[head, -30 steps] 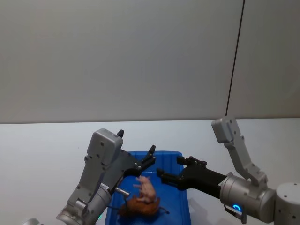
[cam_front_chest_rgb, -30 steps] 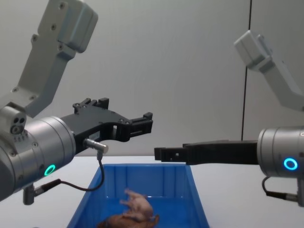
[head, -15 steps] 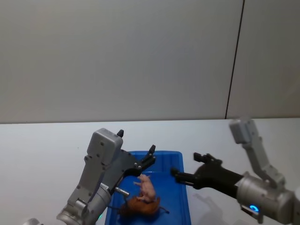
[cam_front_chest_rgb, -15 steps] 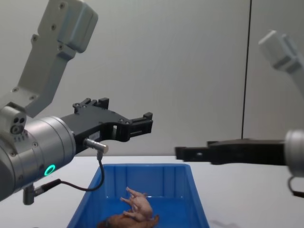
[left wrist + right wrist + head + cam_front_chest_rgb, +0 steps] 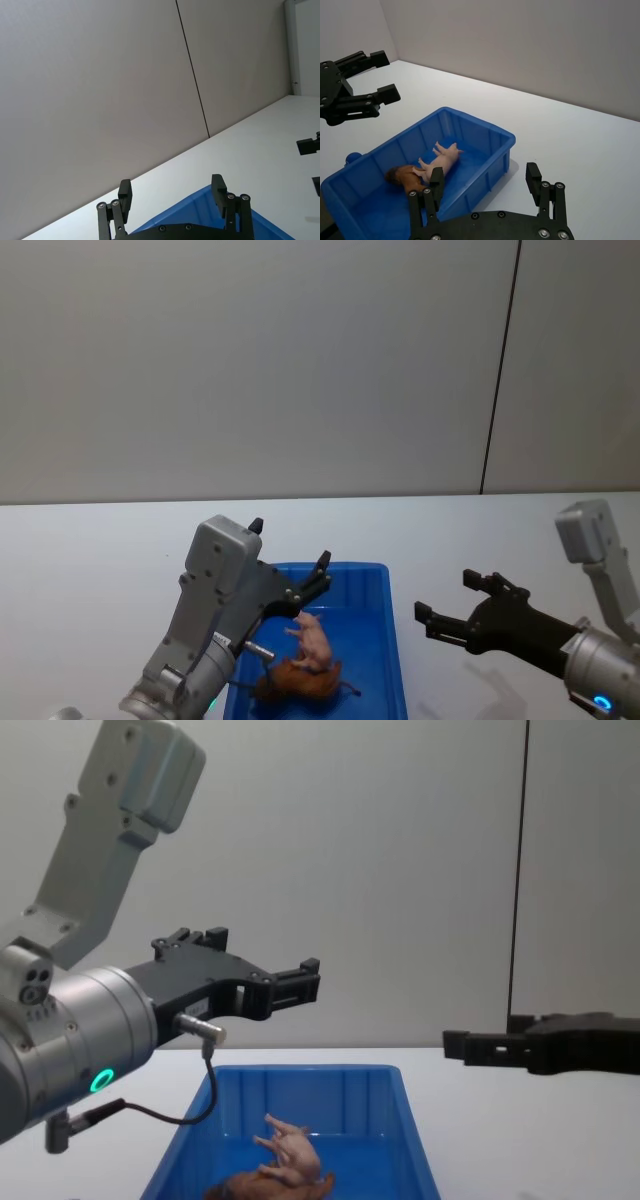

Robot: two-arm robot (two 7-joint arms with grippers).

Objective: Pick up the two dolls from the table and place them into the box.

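Note:
Both dolls lie inside the blue box (image 5: 388, 640): the pale pink pig (image 5: 313, 642) rests on its side, legs out, partly over the reddish-brown lion-like animal (image 5: 298, 681). My left gripper (image 5: 322, 574) hovers open and empty above the box's left rear part. Off to the right of the box, above the white table (image 5: 90, 560), my right gripper (image 5: 445, 598) is open with nothing in it. The chest view shows the pig (image 5: 292, 1152), the lion (image 5: 258, 1188), the box (image 5: 340, 1085), the left gripper (image 5: 308, 980) and the right gripper (image 5: 456, 1045). The right wrist view looks down on the pig (image 5: 442, 160) and lion (image 5: 401, 175).
A plain grey wall (image 5: 250, 360) with a dark vertical seam stands behind the table. White tabletop stretches left and right of the box. My left arm's grey housing (image 5: 215, 580) sits to the left of the box.
My right gripper has drawn back to the right, from over the box's right rim to beyond it. The left arm has stayed still. The dolls lie in the box as before.

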